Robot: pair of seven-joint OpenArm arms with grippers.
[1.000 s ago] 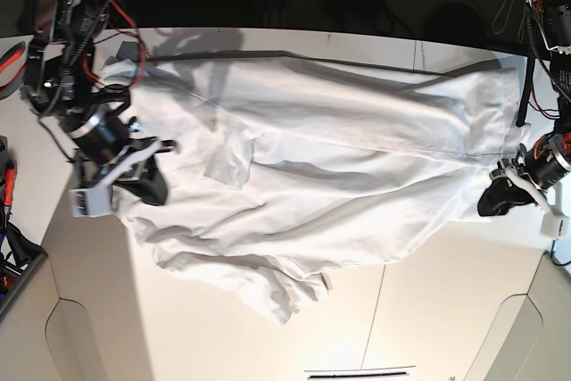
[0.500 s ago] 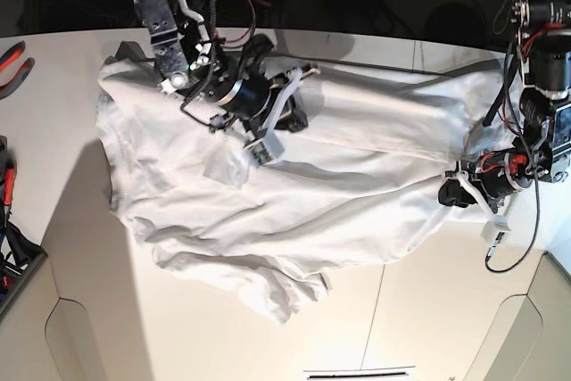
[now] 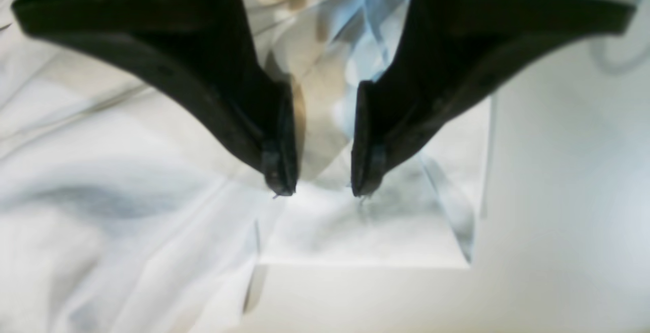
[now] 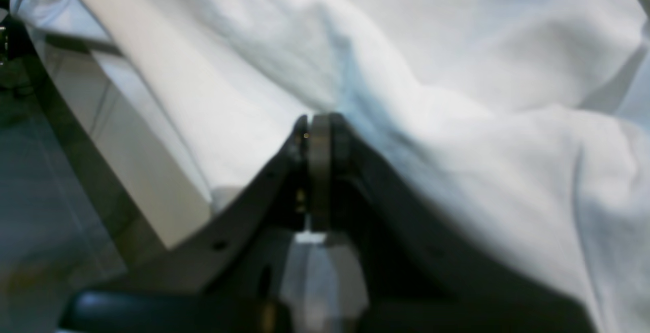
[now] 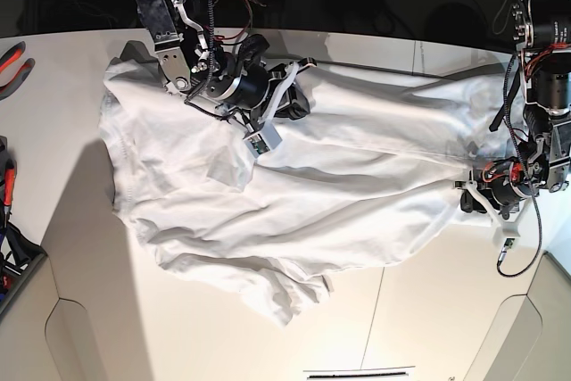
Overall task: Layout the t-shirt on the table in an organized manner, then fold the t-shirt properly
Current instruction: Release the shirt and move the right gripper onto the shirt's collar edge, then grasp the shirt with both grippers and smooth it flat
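The white t-shirt (image 5: 339, 176) lies spread and wrinkled across the table (image 5: 428, 292), with a bunched fold at its lower middle. My right gripper (image 5: 290, 100) is over the shirt's upper middle part. In the right wrist view its fingertips (image 4: 317, 125) are pressed together, empty, over the t-shirt (image 4: 457, 69). My left gripper (image 5: 473, 195) is at the shirt's right edge. In the left wrist view it (image 3: 322, 191) is open, its jaws a little apart just above the edge of the t-shirt (image 3: 101, 211) and the bare table (image 3: 558, 196).
Red-handled pliers (image 5: 13, 60) lie at the table's left edge, with more tools (image 5: 4, 180) below them. Beige cut-out corners show at the lower left (image 5: 80, 336) and lower right (image 5: 535, 327). Cables hang behind the table's far edge.
My right arm swung from the shirt's left edge to its upper middle, its gripper already closed. My left gripper moved inward onto the shirt's right edge.
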